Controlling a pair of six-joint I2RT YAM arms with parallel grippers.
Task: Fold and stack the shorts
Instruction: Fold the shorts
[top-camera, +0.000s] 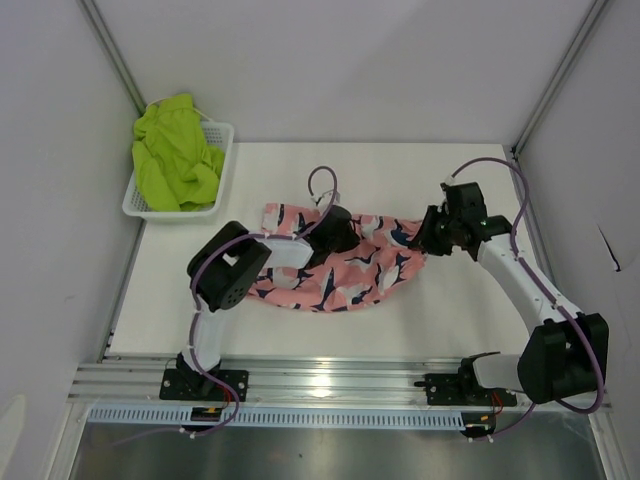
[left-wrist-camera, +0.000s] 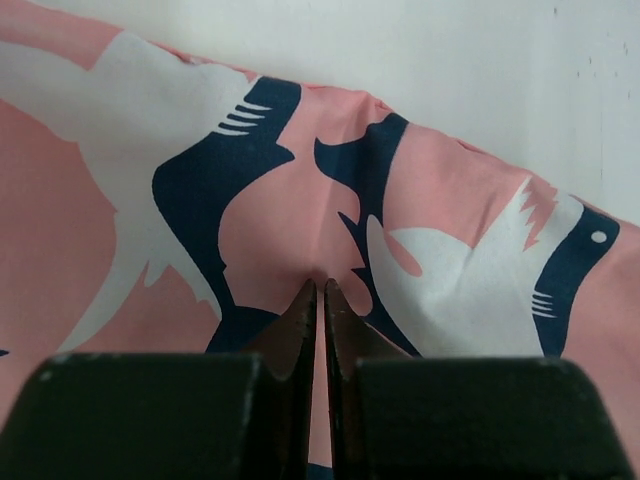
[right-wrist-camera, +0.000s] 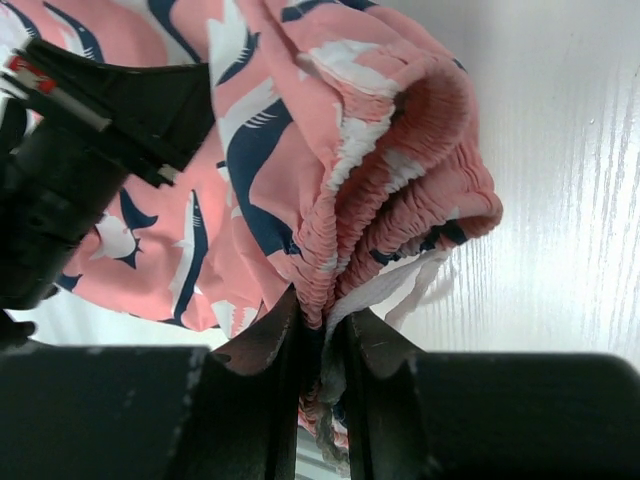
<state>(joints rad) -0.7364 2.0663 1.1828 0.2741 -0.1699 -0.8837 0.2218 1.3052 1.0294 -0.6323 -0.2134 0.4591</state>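
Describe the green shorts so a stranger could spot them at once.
Start at the white table and look to its far left corner, where a white mesh basket sits. The lime green shorts lie bunched inside it, plain-coloured, unlike the pink shark-print shorts spread mid-table.

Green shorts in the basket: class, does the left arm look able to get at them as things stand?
Probably not at once. The green shorts lie uncovered in the white basket, so the way looks free, but the left gripper is shut on the pink shorts and must let go first.
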